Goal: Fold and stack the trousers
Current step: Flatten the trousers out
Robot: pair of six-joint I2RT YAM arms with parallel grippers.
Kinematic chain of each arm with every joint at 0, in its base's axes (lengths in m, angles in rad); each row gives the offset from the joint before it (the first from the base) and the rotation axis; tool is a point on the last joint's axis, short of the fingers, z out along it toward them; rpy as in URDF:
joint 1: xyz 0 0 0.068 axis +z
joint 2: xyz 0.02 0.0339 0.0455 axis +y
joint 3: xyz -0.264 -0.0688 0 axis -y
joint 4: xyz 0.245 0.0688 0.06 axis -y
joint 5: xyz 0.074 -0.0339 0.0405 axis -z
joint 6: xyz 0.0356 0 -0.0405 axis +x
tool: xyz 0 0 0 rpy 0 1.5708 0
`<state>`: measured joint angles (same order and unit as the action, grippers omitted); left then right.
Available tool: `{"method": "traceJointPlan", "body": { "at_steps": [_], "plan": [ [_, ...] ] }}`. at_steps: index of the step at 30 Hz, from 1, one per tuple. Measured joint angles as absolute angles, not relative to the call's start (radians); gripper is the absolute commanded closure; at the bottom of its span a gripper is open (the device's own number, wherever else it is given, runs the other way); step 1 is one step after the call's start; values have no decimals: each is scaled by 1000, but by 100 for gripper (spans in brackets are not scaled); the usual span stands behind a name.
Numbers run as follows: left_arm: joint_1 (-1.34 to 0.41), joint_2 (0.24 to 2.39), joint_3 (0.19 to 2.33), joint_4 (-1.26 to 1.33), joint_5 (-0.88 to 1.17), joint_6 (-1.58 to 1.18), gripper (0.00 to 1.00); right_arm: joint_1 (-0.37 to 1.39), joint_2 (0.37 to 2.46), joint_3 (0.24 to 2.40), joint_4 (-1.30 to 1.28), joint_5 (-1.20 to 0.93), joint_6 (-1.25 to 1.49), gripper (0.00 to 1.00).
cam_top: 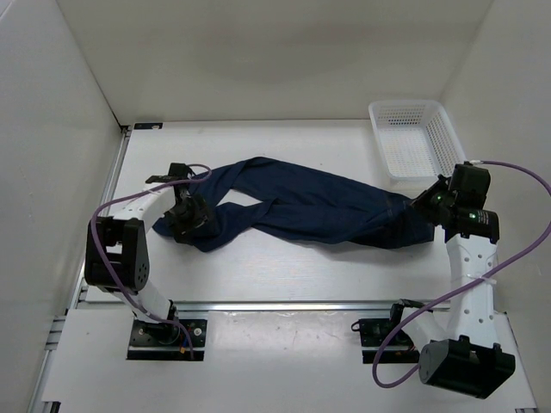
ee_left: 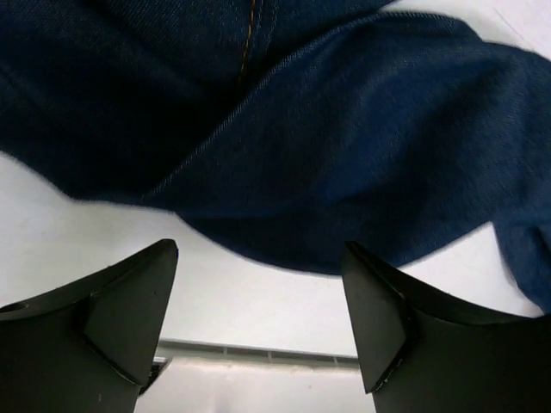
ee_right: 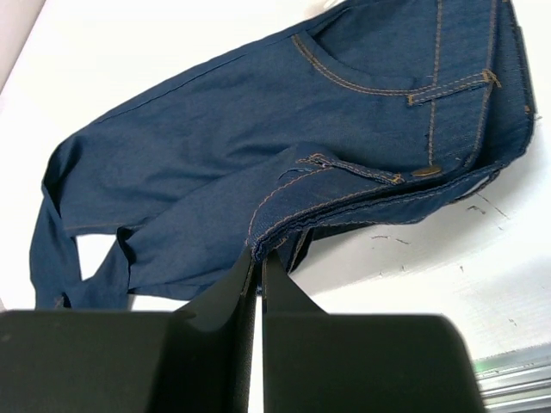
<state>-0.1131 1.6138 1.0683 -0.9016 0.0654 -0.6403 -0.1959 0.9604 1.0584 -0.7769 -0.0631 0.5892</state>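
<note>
Item: the trousers (cam_top: 301,206), one pair of dark navy denim, unfolded.
Location: I see them sprawled across the middle of the white table (cam_top: 284,267), running from my left arm's wrist over to my right arm's wrist.
Lie: legs to the left, twisted and partly crossed over each other; waist end to the right, just in front of the basket (cam_top: 413,138).
Detail: from the right wrist I read tan stitching, a pocket opening (ee_right: 387,82) and a doubled-over waistband.
Left gripper (ee_left: 258,249): fingers (ee_left: 129,301) wide apart with mostly bare table between them; the edge of the leg cloth reaches just in between the tips, not touching as far as I can tell.
Right gripper (ee_right: 258,258): fingers pressed together, the folded waist edge running into the tips, so I log it as pinched on the denim.
Basket: white plastic mesh, at the far right corner of the table.
</note>
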Motion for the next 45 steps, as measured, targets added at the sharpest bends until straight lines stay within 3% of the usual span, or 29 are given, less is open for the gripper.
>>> {"method": "traceJointPlan", "body": {
  "at_steps": [4,5,7,11,12,19,24,25,28,29,32,35,37,39,40,44,45],
  "plan": [
    [-113,1624,1026,-853,63,-669,19,-196,970,1061,-767,-83,584,100],
    [-113,1628,1018,-845,60,-677,26,-196,971,1061,-765,-86,583,100],
    [-113,1634,997,-823,56,-692,30,-196,971,1061,-761,-89,582,100],
    [-114,1635,944,-798,37,-725,66,-196,971,1061,-760,-94,579,100],
    [-114,1637,937,-798,31,-728,89,-196,971,1061,-760,-96,579,100],
    [-107,1626,993,-891,-76,-719,90,-196,971,1066,-760,-106,579,100],
    [-95,1428,1274,-1122,-210,-698,90,-196,970,1084,-760,-105,575,100],
    [-91,1388,1360,-1134,-221,-690,81,-196,969,1085,-760,-105,575,100],
    [-77,1375,1624,-1158,-221,-645,38,-196,968,1085,-760,-104,574,100],
    [-73,1411,1718,-1179,-221,-635,33,-196,968,1083,-760,-101,573,100],
    [-64,1680,2047,-1211,-226,-619,33,-196,965,1074,-758,-86,571,100],
    [-60,1947,2174,-1200,-228,-605,33,-196,958,1056,-758,-78,569,100],
    [-56,2047,2133,-1227,-229,-600,50,-196,953,1048,-760,-74,568,100],
    [-55,2066,2039,-1267,-236,-597,82,-196,952,1048,-759,-72,567,100],
    [-54,2048,1985,-1283,-247,-594,90,-196,950,1048,-759,-70,566,100],
    [-32,1853,1742,-1291,-276,-610,90,-196,950,1048,-759,-70,565,100],
    [-21,1776,1668,-1277,-272,-615,85,-193,950,1048,-759,-71,565,100]
  ]
}}
